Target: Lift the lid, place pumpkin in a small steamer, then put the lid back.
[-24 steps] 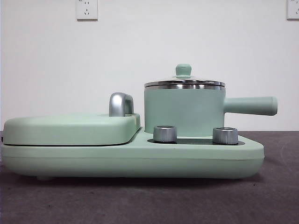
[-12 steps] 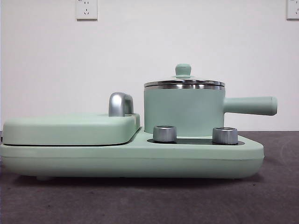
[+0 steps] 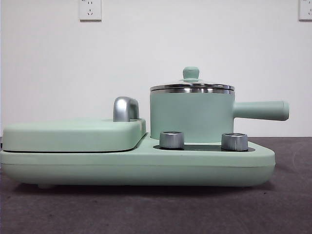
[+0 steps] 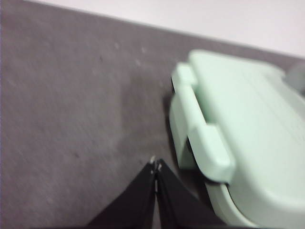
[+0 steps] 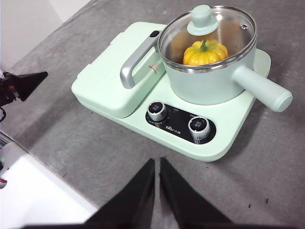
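One small steamer (image 5: 209, 76) is sitting on the right half of a wide mint-green base appliance (image 5: 143, 119), its long side handle (image 5: 262, 88) pointing away from the griddle side. The lid (image 5: 207, 36) is resting closed on the steamer's steel rim, its green knob upright on top. One pumpkin (image 5: 205, 52) is lying inside the steamer, showing only through the glass in the right wrist view; in the front view the pot wall (image 3: 192, 114) is hiding it completely, and only the lid's rim and knob (image 3: 191, 73) are showing. Two steel knobs (image 5: 198, 126) are standing on the base's dark panel in front of the steamer; their printed markings are too small to read. A flat griddle cover (image 3: 73, 134) with a curved steel handle (image 3: 126, 108) is occupying the left half. The right gripper (image 5: 157, 164) is hanging above bare grey table (image 5: 267, 162) near the base's front edge, jaws pressed almost together, pinching nothing. The left gripper (image 4: 156, 164) is hanging beside the griddle end of the appliance (image 4: 238, 138), jaws pressed together and empty; that view is blurred and the appliance is cut off at the frame edge. Neither arm is appearing in the front view.
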{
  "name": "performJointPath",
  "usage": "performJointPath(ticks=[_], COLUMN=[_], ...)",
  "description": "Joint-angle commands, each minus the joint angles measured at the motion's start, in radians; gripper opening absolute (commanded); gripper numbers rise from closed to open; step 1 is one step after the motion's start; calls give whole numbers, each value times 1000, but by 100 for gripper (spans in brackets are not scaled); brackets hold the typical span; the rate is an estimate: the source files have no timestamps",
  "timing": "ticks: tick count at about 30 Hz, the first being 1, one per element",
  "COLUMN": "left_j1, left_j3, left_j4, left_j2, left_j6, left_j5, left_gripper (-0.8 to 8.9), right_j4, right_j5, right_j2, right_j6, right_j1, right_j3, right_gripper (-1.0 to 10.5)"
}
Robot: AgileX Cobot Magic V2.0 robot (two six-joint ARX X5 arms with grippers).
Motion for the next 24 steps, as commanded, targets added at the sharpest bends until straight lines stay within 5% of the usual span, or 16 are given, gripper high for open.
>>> performJointPath(ticks=[1,24], left_j1=[14,48], left_j3=[-21,-55], left_j4=[14,92], left_j2=[-6,-6], left_j6=[34,85], left_j5=[-28,-83], left_gripper=[6,6], right_j4=[8,8], right_j5=[3,3], right_j2=[3,3], right_j6=[-6,-6], right_j1=[11,11], right_j3=[9,9], right_gripper=[14,14])
